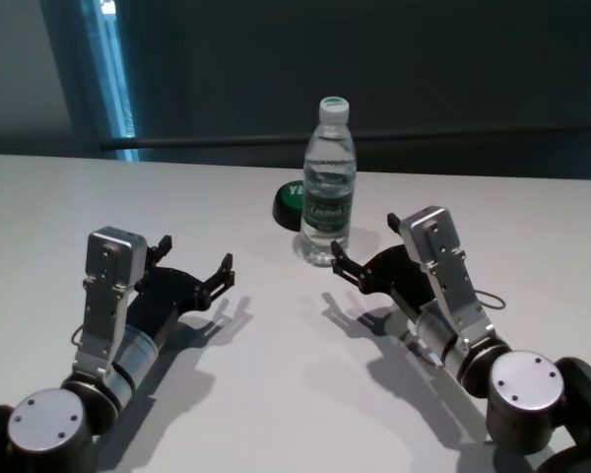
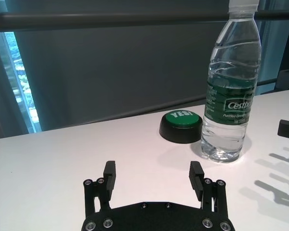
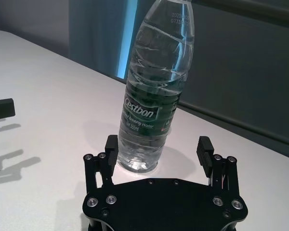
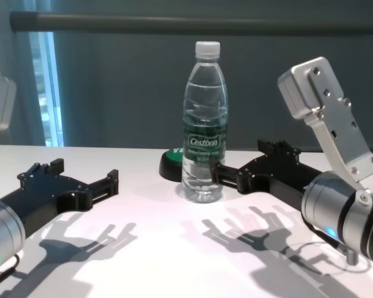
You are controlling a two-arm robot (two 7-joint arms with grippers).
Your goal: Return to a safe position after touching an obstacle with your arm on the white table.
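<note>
Partly, bottle (image 1: 328, 182) hides disc (image 1: 288, 203) (label cut).

Looks like an office or lab test space, not a home. Broad glossy white tabletop (image 1: 276, 374) filling the lower frame, bare but for a tall clear plastic water bottle with a green label band (image 1: 328, 182) and a low black round push-button with a green top (image 2: 180, 126) at centre. Plain dark grey wall panels (image 1: 424, 69) across the top, crossed by a dark horizontal rail (image 4: 193, 23). Narrow strip of bright window (image 1: 118, 74) at upper left.
</note>
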